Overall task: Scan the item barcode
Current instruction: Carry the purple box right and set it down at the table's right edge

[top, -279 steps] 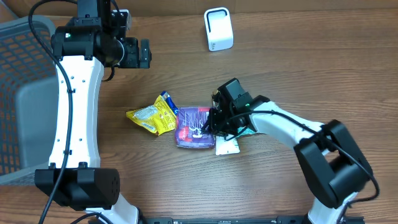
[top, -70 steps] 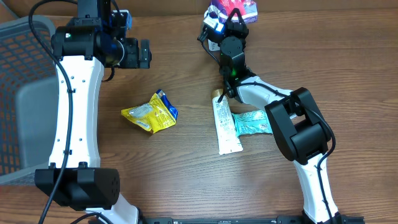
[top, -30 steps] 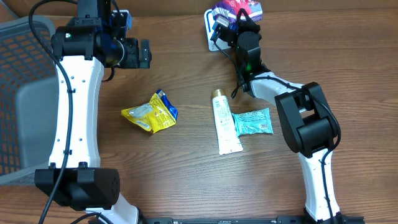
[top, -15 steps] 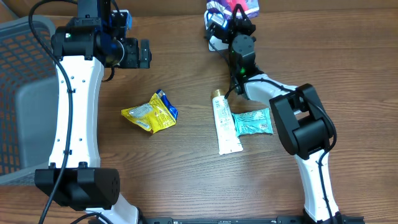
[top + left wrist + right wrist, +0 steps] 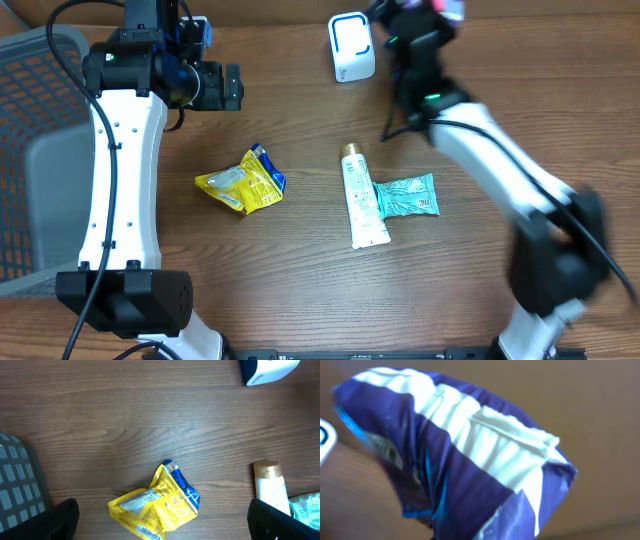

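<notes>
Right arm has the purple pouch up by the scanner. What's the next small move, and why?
Probably carry the purple pouch right, away from the white scanner, to let it go on the table's right side. Overhead, it hangs off to the scanner's right, and the arm is blurred from moving away after holding it over the scanner.

One scanner (image 5: 351, 45), one tube (image 5: 360, 205), one basket (image 5: 30, 90), one purple packet (image 5: 450, 470), two others (image 5: 245, 182) (image 5: 405, 196)

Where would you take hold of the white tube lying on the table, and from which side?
Probably from above, on the white tube just behind its gold cap, jaws across the narrow width. It lies flat, and the teal packet sits against its right side farther down, so only there are both flanks bare.
</notes>
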`<move>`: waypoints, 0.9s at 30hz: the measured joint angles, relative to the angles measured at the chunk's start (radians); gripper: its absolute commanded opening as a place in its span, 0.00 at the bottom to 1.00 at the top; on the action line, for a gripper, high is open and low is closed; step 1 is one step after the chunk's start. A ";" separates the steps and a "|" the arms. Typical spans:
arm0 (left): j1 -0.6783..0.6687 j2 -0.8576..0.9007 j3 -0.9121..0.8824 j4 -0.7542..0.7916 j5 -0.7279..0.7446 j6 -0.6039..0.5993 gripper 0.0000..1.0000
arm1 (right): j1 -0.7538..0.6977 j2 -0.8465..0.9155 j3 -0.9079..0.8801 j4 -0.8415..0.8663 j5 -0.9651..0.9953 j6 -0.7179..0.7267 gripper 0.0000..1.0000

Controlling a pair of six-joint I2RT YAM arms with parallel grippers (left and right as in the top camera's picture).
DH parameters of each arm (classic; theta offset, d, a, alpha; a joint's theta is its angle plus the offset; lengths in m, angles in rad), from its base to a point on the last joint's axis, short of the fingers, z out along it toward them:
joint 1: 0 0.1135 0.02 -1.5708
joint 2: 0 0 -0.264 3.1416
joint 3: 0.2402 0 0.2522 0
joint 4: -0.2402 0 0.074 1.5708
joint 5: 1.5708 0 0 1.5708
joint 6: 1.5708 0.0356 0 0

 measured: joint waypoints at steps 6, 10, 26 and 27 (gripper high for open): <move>0.000 0.000 0.000 0.000 0.000 0.000 1.00 | -0.196 -0.300 0.021 -0.515 -0.249 0.542 0.04; 0.000 0.000 0.000 0.000 0.000 0.000 1.00 | -0.407 -0.325 0.019 -0.747 -0.542 0.789 0.04; 0.000 0.000 0.000 0.000 0.000 0.000 0.99 | -0.924 -0.291 -0.526 -0.612 -1.111 0.995 0.11; 0.000 0.000 0.000 0.000 0.000 0.000 1.00 | -0.935 -0.291 -0.547 -0.605 -1.117 1.000 0.28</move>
